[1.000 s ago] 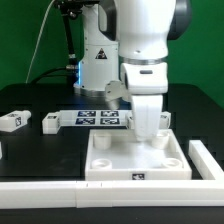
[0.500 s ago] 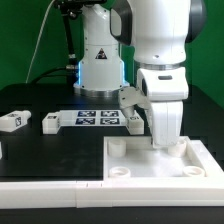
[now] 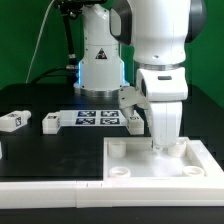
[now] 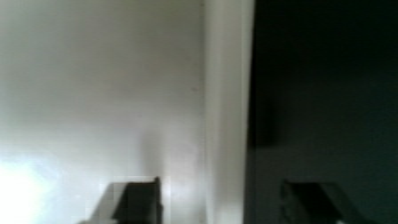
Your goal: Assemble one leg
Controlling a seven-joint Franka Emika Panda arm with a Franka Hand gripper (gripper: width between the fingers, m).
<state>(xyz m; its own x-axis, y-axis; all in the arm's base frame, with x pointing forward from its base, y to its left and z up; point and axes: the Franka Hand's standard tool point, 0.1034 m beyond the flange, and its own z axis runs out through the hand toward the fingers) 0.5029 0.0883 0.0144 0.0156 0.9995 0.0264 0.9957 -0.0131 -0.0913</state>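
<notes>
Two small white legs [image 3: 12, 121] [image 3: 50, 122] with marker tags lie at the exterior view's left, and a third leg [image 3: 132, 120] lies by the arm, partly hidden. My gripper [image 3: 165, 143] is far from them, low over the large white tray-like piece [image 3: 130, 172], at its far rim. In the wrist view my gripper [image 4: 228, 200] straddles that rim [image 4: 228, 110]. One dark finger [image 4: 134, 200] is over the white surface, the other is on the dark side. The jaws stand well apart and neither visibly touches the rim.
The marker board [image 3: 95, 118] lies behind the tray, in front of the robot base [image 3: 100, 65]. A white bar [image 3: 45, 190] runs along the table's front, and a white wall [image 3: 208, 158] stands at the tray's right side.
Over the last second the tray and my gripper shifted together to the exterior view's right, up to the white wall. In the last half second my gripper lowered slightly.
</notes>
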